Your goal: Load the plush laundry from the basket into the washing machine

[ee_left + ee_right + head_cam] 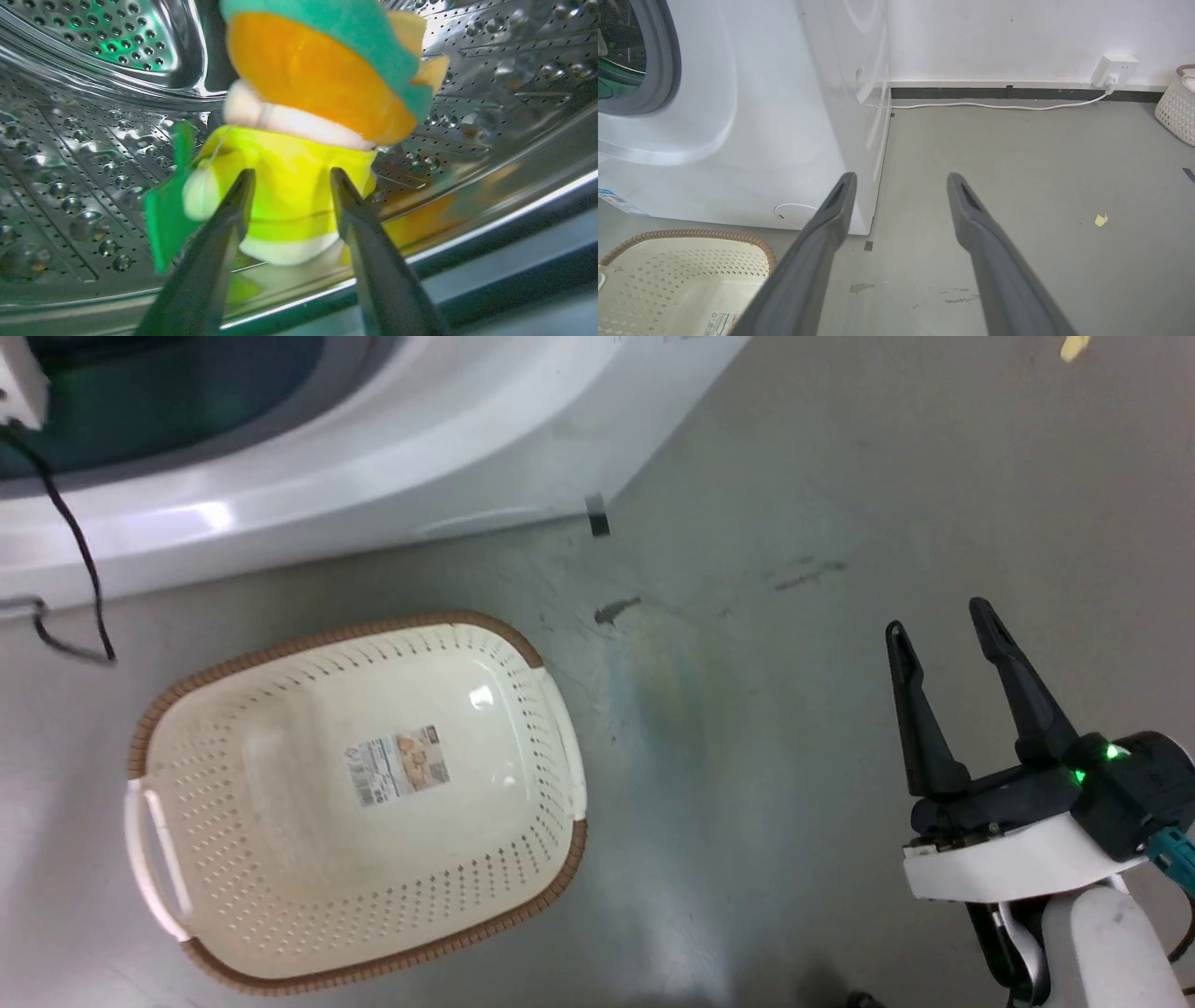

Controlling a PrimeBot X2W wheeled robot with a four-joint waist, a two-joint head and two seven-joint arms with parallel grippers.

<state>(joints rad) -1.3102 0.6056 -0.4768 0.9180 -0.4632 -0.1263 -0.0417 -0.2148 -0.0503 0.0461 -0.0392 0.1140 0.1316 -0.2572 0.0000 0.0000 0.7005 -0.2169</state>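
Poking into the shiny drum (70,163) of the washing machine (373,457), the left fingers (210,261) sit one on each side of the plush toy (317,79), right at its yellow body. The toy looks blurry, but these fingers are opening and letting it go. The toy is inside the drum. In the left wrist view its orange bun is up at 12 o'clock and its bottom is low, near the drum's front edge at 6 o'clock. In the head view the basket (280,896) sits on the floor (794,756) at 8 o'clock with no toy in it, just a sticker (397,765), and the washing machine is at 11 o'clock. The right fingers (1022,695) are at 4 o'clock, spread wide and holding nothing. The job looks almost done; I think the toy just needs to be left inside. What could go wrong? The toy is close to the front edge, so it might roll back out and drop to the floor. If the left fingers pull out while pinching the soft cloth, they could drag it out too. The green flap (163,214) at 8 o'clock might snag on a finger.
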